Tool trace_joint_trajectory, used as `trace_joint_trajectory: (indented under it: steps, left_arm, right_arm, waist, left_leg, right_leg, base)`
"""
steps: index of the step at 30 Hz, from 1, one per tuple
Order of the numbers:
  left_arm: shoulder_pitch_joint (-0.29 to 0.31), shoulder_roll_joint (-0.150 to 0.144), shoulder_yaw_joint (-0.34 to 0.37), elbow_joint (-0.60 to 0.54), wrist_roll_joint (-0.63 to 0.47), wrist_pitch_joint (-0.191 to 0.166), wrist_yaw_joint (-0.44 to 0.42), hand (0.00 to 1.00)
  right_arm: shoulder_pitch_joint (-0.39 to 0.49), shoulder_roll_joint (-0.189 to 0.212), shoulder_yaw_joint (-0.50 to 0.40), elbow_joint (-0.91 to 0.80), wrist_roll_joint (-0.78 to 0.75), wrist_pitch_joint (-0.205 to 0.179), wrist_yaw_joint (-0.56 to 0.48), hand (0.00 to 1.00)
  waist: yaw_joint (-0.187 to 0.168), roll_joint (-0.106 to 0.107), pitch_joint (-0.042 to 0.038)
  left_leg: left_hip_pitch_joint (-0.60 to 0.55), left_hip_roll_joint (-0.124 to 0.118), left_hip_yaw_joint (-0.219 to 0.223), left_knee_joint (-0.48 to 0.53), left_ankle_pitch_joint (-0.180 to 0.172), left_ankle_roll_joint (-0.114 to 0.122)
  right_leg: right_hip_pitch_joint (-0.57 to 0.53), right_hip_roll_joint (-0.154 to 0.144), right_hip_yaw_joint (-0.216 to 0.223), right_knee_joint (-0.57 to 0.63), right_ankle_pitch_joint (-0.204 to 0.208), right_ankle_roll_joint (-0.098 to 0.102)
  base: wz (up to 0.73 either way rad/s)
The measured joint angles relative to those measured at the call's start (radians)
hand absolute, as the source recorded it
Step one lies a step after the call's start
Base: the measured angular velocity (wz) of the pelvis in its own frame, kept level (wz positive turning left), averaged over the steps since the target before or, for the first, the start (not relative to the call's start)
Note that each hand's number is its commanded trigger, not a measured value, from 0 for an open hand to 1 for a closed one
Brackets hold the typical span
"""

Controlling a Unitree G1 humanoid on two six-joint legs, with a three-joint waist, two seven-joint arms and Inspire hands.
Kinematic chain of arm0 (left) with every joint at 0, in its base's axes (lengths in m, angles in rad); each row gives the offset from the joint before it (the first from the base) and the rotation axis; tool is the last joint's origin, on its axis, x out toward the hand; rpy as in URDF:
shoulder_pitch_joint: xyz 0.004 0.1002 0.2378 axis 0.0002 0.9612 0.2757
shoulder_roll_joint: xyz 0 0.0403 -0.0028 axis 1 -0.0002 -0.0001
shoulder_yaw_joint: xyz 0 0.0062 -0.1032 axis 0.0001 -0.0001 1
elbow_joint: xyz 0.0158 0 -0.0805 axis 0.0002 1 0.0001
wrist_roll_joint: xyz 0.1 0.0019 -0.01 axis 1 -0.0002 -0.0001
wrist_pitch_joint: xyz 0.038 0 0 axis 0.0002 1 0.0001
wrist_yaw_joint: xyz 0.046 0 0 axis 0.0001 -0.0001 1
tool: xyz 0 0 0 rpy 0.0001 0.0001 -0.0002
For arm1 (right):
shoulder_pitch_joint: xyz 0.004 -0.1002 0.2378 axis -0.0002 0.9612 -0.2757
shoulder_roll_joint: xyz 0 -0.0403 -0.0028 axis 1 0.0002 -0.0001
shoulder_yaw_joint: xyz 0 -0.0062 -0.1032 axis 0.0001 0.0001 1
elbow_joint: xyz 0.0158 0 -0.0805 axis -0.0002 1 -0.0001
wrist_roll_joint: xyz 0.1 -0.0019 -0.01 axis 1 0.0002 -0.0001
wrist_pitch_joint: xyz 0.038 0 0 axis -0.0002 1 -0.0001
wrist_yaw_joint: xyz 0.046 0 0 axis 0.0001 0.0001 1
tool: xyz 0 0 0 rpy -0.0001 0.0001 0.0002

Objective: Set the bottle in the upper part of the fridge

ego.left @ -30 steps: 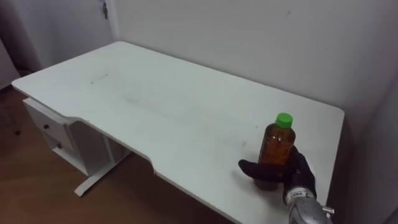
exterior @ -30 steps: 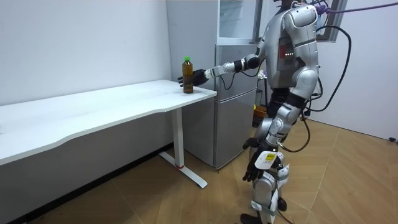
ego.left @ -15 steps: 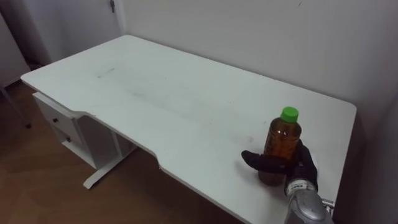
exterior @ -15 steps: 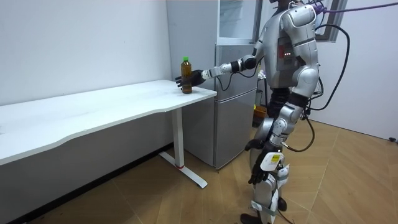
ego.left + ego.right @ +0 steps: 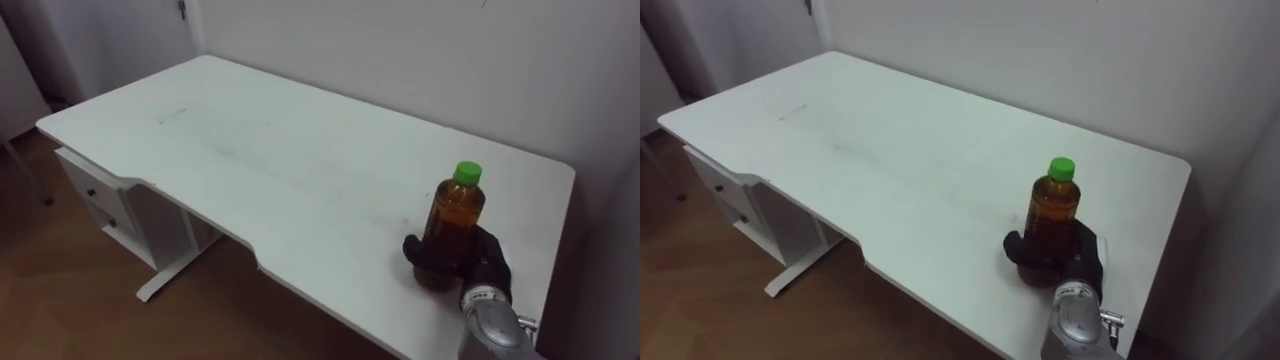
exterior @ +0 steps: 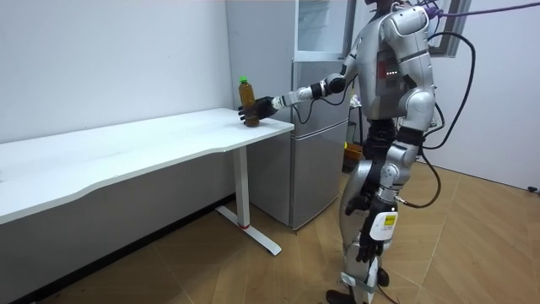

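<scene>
Right hand [image 5: 484,268] closing round green-capped amber bottle [image 5: 457,215] at table [image 5: 280,160] end.

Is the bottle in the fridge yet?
Not yet. Grabbing is under way: the right hand is closing round the bottle at the table end. Left to do: finish the grip, carry it to the fridge and put it in the upper part.

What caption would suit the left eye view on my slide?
The right robot hand is closing round an amber bottle with a green cap near the end of a white table.
</scene>
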Motion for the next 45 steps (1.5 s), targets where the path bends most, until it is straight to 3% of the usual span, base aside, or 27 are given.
trace_joint_trajectory:
  steps: [13,15,20,26,30,34,40,45]
  left_arm:
    - [0.016,0.010,0.000,-0.008,0.041,-0.002,0.000,0.00]
    - [0.016,0.013,0.001,0.004,0.043,-0.002,0.001,0.00]
    - [0.016,0.021,0.001,0.023,0.049,-0.001,-0.002,0.00]
    - [0.015,0.031,0.021,0.048,0.099,0.001,-0.007,0.00]
    - [0.002,0.031,0.041,0.066,0.118,0.010,0.003,0.00]
    - [0.002,0.035,0.051,0.069,0.118,0.012,0.015,0.00]
    - [0.001,0.044,0.062,0.070,0.140,0.012,0.013,0.00]
    - [0.009,0.044,0.083,0.070,0.193,0.013,0.010,0.00]
  right_arm:
    - [0.000,-0.005,0.001,-0.008,0.025,0.008,0.080,1.00]
    - [0.002,-0.005,0.009,-0.063,0.025,0.036,0.099,1.00]
    - [0.022,-0.009,0.011,-0.229,0.025,0.046,0.134,1.00]
    - [0.025,-0.041,0.012,-0.407,-0.022,0.048,0.167,1.00]
    - [0.043,-0.070,0.021,-0.490,-0.047,0.051,0.167,1.00]
    - [0.043,-0.110,0.021,-0.597,-0.079,0.106,0.185,1.00]
    - [0.043,-0.150,0.020,-0.742,-0.089,0.106,0.219,1.00]
    - [0.043,-0.155,-0.013,-0.797,-0.097,0.114,0.251,1.00]
  waist:
    - [0.004,0.006,-0.0025]
    - [-0.007,0.005,-0.0025]
    - [-0.033,0.005,-0.0027]
    - [-0.062,-0.002,-0.0064]
    - [-0.081,-0.014,-0.0118]
    - [-0.115,-0.030,-0.0180]
    - [-0.142,-0.033,-0.0226]
    - [-0.152,-0.032,-0.0232]
  left_leg:
    - [-0.001,0.000,0.000,0.001,0.000,0.001]
    - [-0.001,0.000,0.008,0.000,0.000,0.001]
    - [0.031,0.001,0.016,-0.004,0.000,0.001]
    - [0.068,0.003,0.040,-0.010,0.000,0.001]
    - [0.079,0.005,0.055,-0.011,0.000,0.001]
    - [0.085,0.006,0.061,-0.011,0.000,0.001]
    - [0.112,0.009,0.072,-0.010,-0.002,0.003]
    - [0.129,0.017,0.084,-0.010,-0.004,0.001]
  right_leg:
    - [-0.002,0.000,0.013,-0.003,0.000,0.000]
    - [-0.006,0.000,0.036,-0.004,0.000,0.000]
    - [0.018,-0.001,0.055,-0.003,0.000,0.000]
    - [0.041,0.001,0.117,-0.003,-0.001,0.001]
    - [0.046,0.001,0.122,-0.003,-0.001,0.002]
    - [0.051,0.002,0.138,-0.001,-0.001,0.002]
    - [0.075,0.004,0.146,-0.001,0.001,0.001]
    - [0.084,0.011,0.166,0.001,0.005,-0.003]
  base:
    - [0.00]
    - [-0.08]
    - [-0.07]
    - [-0.11]
    - [-0.12]
    - [-0.01]
    - [-0.05]
    - [-0.07]
